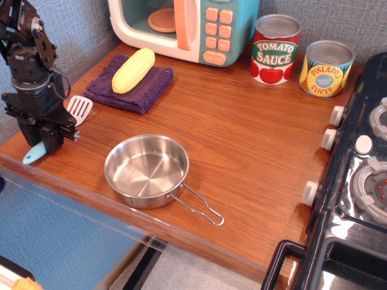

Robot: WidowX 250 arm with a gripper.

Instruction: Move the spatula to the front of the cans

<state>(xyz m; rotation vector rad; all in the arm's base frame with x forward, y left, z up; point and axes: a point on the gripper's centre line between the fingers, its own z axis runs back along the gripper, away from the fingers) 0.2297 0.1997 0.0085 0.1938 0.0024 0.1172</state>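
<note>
The spatula lies on the wooden counter at the far left, its white slotted head (80, 109) toward the purple cloth and its light blue handle tip (32, 156) near the front edge. My gripper (42, 144) is down over the middle of the handle, its fingers closed in on it from both sides; the middle of the handle is hidden behind them. The cans stand at the back right: the red and white Tomato Sauce can (276, 49) and the yellow and blue Pineapple Slices can (326, 67), far from the gripper.
A steel pan (146, 170) with a wire handle sits front centre. A yellow corn cob (133, 70) lies on a purple cloth (130, 88). A toy microwave (184, 27) stands at the back. A black stove (357, 181) fills the right side.
</note>
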